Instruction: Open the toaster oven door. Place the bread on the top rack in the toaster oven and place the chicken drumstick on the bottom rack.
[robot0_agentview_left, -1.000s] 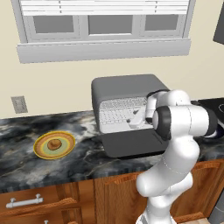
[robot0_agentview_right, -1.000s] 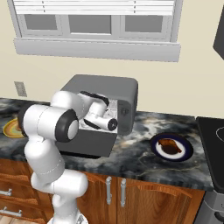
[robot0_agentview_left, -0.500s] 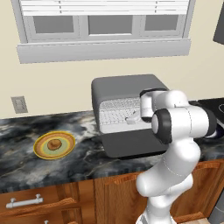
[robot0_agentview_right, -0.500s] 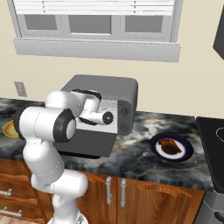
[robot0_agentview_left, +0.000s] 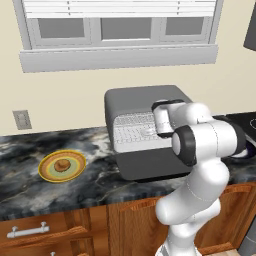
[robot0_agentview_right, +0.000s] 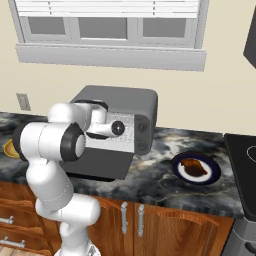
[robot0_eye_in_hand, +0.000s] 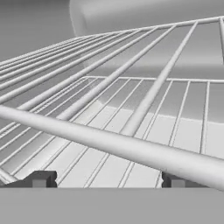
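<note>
Toaster oven (robot0_agentview_left: 145, 97): dark grey box at the back of the marbled counter (robot0_agentview_left: 30, 180) under the window, pale cavity facing the robot; toaster oven door (robot0_agentview_left: 150, 162) already folded down flat in front of it, so the cavity stands open for loading; wire racks (robot0_eye_in_hand: 131, 127) seen from the hand view as silver bars fanning away, a thick front bar crossing just beyond the fingertips, with nothing resting on what shows of them. Gripper (robot0_eye_in_hand: 105, 179): reached in at the mouth of the cavity, fingers (robot0_eye_in_hand: 41, 178) spread wide with nothing between them; probably inside only because of the door-opening stroke, as no food has been fetched. Bread (robot0_agentview_left: 62, 164): small tan bun on a yellow-rimmed plate (robot0_agentview_left: 75, 172) to the left of the oven, well apart from it, evidently staged for pickup; untouched. Chicken drumstick (robot0_agentview_right: 194, 166): reddish-brown piece lying on a dark blue plate (robot0_agentview_right: 212, 176) to the right of the oven, near the stove edge; likewise untouched. Judgement: door step complete; both placements outstanding; the next move calls for withdrawing clear of the racks before swinging toward either plate.
</note>
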